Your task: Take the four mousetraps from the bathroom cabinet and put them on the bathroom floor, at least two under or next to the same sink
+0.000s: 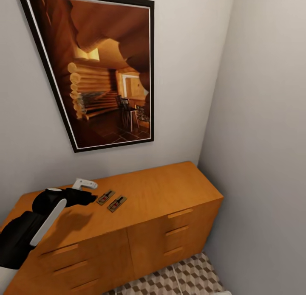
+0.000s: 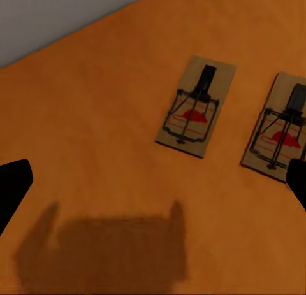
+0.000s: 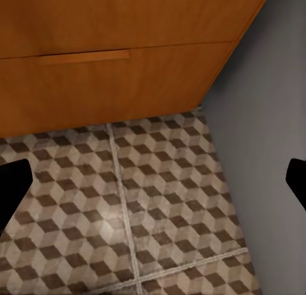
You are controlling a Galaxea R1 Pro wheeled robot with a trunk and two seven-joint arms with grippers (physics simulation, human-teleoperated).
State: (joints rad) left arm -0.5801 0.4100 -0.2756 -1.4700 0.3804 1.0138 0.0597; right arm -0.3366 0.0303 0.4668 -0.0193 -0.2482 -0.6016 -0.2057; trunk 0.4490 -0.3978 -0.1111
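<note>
1. Cabinet [image 1: 161, 201] against the grey wall, right end close to the side wall; left end and lowest drawers cut off by the frame edge. In the right wrist view, only a lower drawer front with one bar handle [image 3: 83, 56] in sight.
2. Framed picture [image 1: 97, 70] of a log interior hung on the wall above the cabinet; top left corner at the frame edge.
3. Bathroom floor [image 1: 187, 278] with cube-pattern tiles, seen as a small patch below the cabinet in the head view; larger stretch in the right wrist view, bare up to the cabinet base and grey wall.
4. Left arm [image 1: 38, 227] over the cabinet top's left part, hiding the surface beneath; shadow cast on the wood.
5. Left gripper [image 1: 87, 191] above the cabinet top, just beside the traps, fingers spread wide, nothing held.
6. Right gripper [image 3: 153, 180] high over the floor tiles, dark fingertips wide apart at the frame edges, nothing between.
7. Two mousetraps [image 1: 111, 200] flat on the cabinet top, side by side, near but apart. In the left wrist view, one whole [image 2: 194, 107], the other [image 2: 280, 126] partly covered by a fingertip. Further traps not made out.
</note>
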